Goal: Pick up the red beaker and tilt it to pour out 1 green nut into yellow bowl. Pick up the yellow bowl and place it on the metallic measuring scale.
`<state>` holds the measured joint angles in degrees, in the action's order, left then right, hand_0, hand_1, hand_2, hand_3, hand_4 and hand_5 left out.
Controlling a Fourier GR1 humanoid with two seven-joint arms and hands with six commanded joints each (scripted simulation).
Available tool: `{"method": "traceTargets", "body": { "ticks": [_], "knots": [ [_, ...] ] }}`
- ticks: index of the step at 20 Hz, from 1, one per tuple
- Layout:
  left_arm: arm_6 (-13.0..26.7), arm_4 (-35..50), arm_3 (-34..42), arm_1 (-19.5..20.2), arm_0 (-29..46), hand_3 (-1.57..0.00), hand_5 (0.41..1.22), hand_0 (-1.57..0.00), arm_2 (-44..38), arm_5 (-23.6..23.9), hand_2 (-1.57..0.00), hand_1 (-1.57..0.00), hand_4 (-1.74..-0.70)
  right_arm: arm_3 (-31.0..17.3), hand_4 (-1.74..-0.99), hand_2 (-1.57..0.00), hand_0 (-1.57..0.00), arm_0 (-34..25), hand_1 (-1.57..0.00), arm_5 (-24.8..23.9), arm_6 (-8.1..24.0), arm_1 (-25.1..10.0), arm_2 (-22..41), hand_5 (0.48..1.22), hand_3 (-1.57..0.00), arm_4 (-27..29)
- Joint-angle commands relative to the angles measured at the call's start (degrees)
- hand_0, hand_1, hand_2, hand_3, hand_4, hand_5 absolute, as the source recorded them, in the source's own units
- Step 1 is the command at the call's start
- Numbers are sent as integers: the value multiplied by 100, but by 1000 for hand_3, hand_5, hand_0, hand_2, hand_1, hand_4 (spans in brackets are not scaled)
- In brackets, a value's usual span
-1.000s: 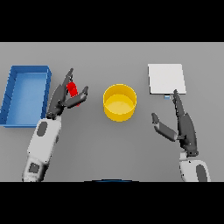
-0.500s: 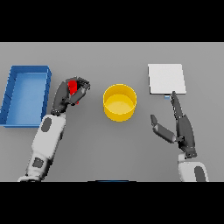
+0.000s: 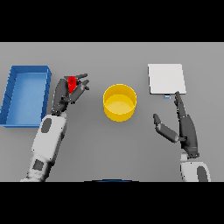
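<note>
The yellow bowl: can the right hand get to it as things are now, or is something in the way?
Probably yes. The right hand is open and holds nothing, and only bare table lies between it and the yellow bowl. The left hand, shut on the red beaker, stays on the bowl's other side.

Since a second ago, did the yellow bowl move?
No. The yellow bowl sits at the same spot between the blue bin and the metallic scale.

Your robot's two arms, white shells with grey oval insets, rounded forearm casings, a dark left hand [image 3: 65, 92], a dark right hand [image 3: 186, 129], slim jointed charcoal fingers
</note>
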<state>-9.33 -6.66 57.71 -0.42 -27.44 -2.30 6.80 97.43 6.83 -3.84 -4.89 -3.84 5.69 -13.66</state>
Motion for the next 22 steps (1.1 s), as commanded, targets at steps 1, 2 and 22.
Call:
{"method": "traceTargets", "body": {
  "ticks": [1, 2, 22],
  "knots": [
    [59, -22, 81, 24, -17, -1520, 1118, -1531, 33, 58, -1534, -1533, -1692, -22, -1259, 1, 1, 6, 1, -5, -46, 35, 61, 647, 1, -57],
    [145, -61, 246, 49, -23, -1530, 1114, -1539, 114, 96, -1542, -1540, -1701, 11, -1259, 1, 1, 13, 1, 1, -106, 11, 47, 649, 1, -49],
    [2347, -3029, 237, 1447, -1546, -1570, 1145, -1570, 3015, -482, -1570, -1570, -1740, 161, -1262, 1, 1, 36, 1, 14, 113, 26, 127, 694, 1, -148]
  ]
}}
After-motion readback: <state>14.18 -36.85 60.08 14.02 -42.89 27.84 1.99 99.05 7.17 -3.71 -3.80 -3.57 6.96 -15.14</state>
